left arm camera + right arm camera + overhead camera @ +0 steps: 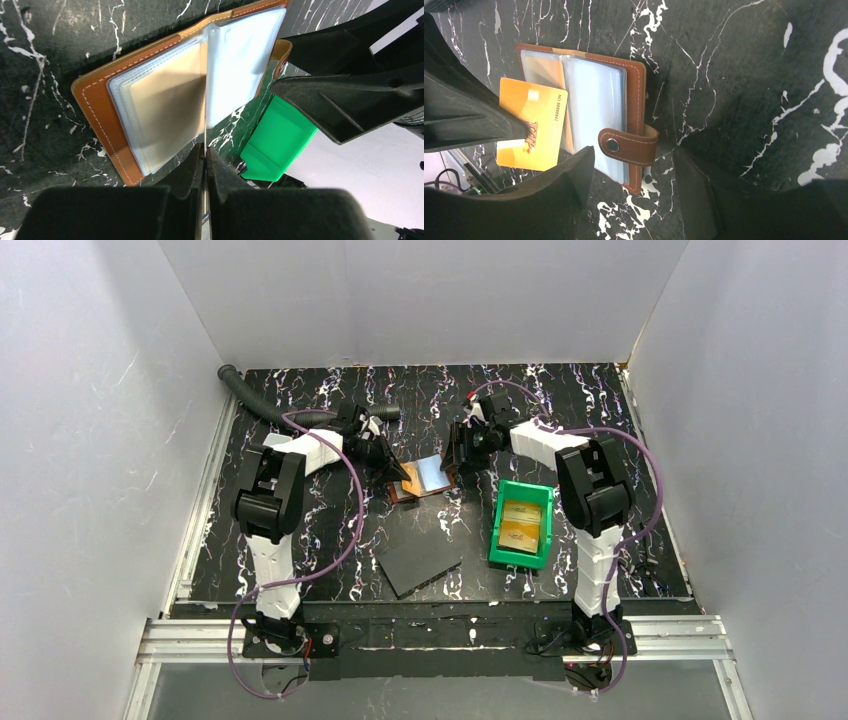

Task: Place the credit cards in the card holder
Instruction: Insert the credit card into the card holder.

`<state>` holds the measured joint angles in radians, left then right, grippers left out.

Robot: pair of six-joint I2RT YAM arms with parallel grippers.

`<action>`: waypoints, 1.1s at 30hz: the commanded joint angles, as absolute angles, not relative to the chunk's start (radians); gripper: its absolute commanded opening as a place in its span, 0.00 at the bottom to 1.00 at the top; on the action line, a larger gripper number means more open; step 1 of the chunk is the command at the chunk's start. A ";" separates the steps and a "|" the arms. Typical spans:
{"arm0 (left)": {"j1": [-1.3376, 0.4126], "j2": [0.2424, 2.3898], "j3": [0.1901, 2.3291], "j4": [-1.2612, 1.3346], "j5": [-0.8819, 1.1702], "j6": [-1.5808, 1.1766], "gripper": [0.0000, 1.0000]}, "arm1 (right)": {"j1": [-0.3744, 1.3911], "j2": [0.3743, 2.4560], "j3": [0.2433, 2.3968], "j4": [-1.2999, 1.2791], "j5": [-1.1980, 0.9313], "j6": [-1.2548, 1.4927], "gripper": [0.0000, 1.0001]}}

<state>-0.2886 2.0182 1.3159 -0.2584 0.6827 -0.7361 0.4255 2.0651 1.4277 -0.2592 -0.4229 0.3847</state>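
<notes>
Black, white-veined table [620, 420], top view. Grey ribbed hose [250, 395] along far-L edge, approx 10 o'clock from table centre. Dark grey slab [418, 562] flat at 6 o'clock from centre, apart from everything else. Green bin [497, 540] at 4 o'clock from centre, w/ orange cards [523, 522] lying inside; count not clear.

Card holder [425, 478] near centre, a bit toward 12, lying open and flat btw the two grippers. Brown leather w/ white stitching, clear plastic sleeves fanned out. Snap tab [626, 146] folded over onto the sleeves on the side facing the R gripper.

L gripper [395, 472] at holder's 9 o'clock in top view. Fingers [190, 170] pressed tight together, pinching one orange credit card [531, 125], seen edge-on in L wrist view. In R wrist view, one end of that card overlapping the holder's sleeve page on the side away from the tab, rest sticking out past the leather edge. Can't tell if tucked inside a sleeve or just lying on top.

R gripper [458, 465] at holder's 3 o'clock. Fingers [574, 175] part open, nothing held, straddling the tab end of the holder. Contact w/ the leather not clear.
</notes>
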 commanded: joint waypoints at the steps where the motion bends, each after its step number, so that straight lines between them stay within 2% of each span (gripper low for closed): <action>1: -0.277 2.004 1.347 -0.303 0.708 -0.681 0.00 | 0.422 2.097 1.460 -0.236 -0.450 0.357 0.66; 14: -0.276 2.044 1.321 -0.152 0.737 -0.695 0.00 | 0.422 2.132 1.445 -0.184 -0.498 0.389 0.41; 27: -0.277 2.019 1.265 -0.139 0.698 -0.651 0.00 | 0.417 2.135 1.442 -0.189 -0.499 0.387 0.37; 33: -0.276 2.038 1.238 -0.053 0.687 -0.680 0.00 | 0.416 2.133 1.443 -0.192 -0.501 0.387 0.37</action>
<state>-0.2825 2.0590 1.2697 -0.1024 0.7166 -0.6830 0.4191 2.1166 1.4357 -0.1986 -0.4934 0.3927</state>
